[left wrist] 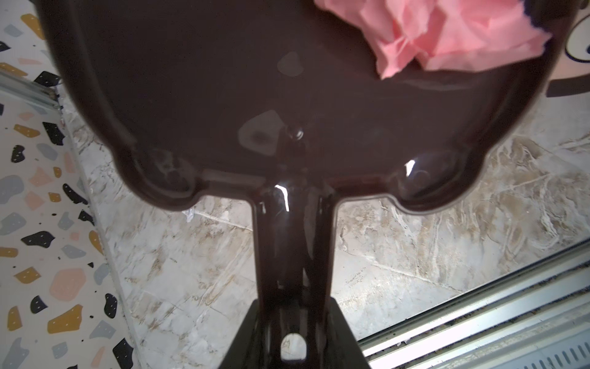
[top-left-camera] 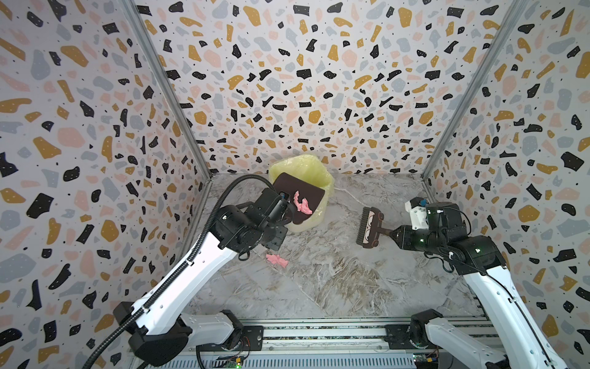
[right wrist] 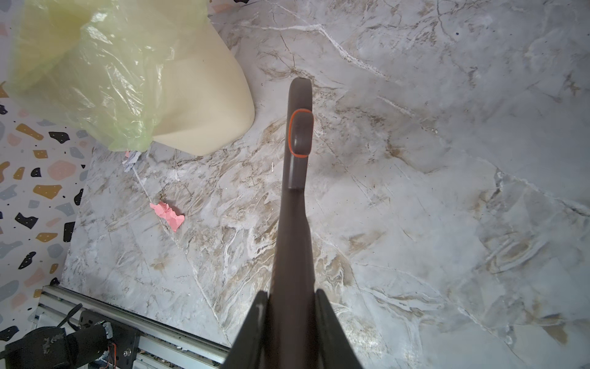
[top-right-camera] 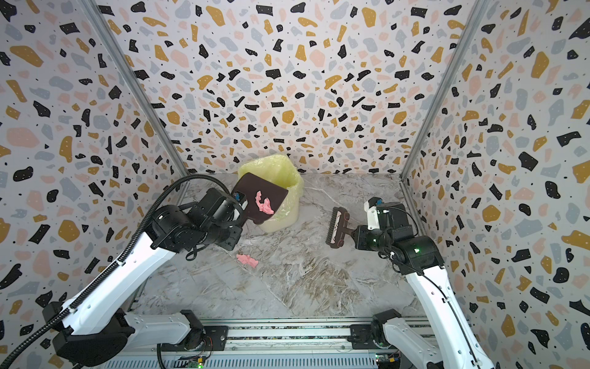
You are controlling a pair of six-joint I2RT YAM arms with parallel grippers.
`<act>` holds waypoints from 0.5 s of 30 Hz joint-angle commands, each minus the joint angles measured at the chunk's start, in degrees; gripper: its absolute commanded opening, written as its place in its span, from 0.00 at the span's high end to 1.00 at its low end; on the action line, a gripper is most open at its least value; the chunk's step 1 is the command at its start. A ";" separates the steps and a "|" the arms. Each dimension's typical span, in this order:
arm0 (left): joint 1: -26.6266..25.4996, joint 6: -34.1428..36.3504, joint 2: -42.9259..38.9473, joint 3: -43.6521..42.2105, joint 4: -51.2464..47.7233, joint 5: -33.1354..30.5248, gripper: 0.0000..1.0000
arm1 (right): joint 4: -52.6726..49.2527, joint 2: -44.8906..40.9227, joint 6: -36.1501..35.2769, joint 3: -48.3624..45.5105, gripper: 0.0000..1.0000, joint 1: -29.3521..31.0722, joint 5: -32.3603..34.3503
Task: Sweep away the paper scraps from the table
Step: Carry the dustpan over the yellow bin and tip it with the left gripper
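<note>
The left gripper (left wrist: 293,306) is pinched on the handle of a dark brown dustpan (top-left-camera: 290,187), which it holds off the table (top-left-camera: 351,281), tilted, with its far edge over the mouth of the bin (right wrist: 204,105). The bin is cream-coloured, lined with a yellow plastic liner (top-left-camera: 303,166) that spills over its rim, and stands at the back of the table a little left of the middle. The pan hides most of the opening in both top views, so what lies inside the bin cannot be told.

One crumpled pink paper scrap (top-left-camera: 301,204) rests in the dustpan, toward the side nearer the middle of the table. A second pink scrap (top-left-camera: 277,260) lies on the bare table, in front of the bin and just under the left arm's wrist. In the right wrist view a small pale scrap (right wrist: 132,159) sits on the table clear of the foot of the bin, just past the edge of the hanging liner.

The right gripper (right wrist: 290,297) is pressed on the handle of a brown hand brush (top-left-camera: 368,228), held to the right of the bin and well apart from it, bristles pointing toward the bin
</note>
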 commanded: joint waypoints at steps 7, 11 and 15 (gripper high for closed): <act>10.32 4.58 0.09 3.77 5.28 -1.35 1.00 | -1.21 2.58 -4.59 3.91 1.00 -4.08 -6.03; 14.60 5.84 2.40 5.91 6.85 0.78 1.00 | -2.73 3.87 -6.79 4.92 1.00 -6.77 -8.61; 16.54 7.02 6.52 9.16 6.80 1.63 1.00 | -3.60 4.65 -9.29 4.77 1.00 -9.59 -10.99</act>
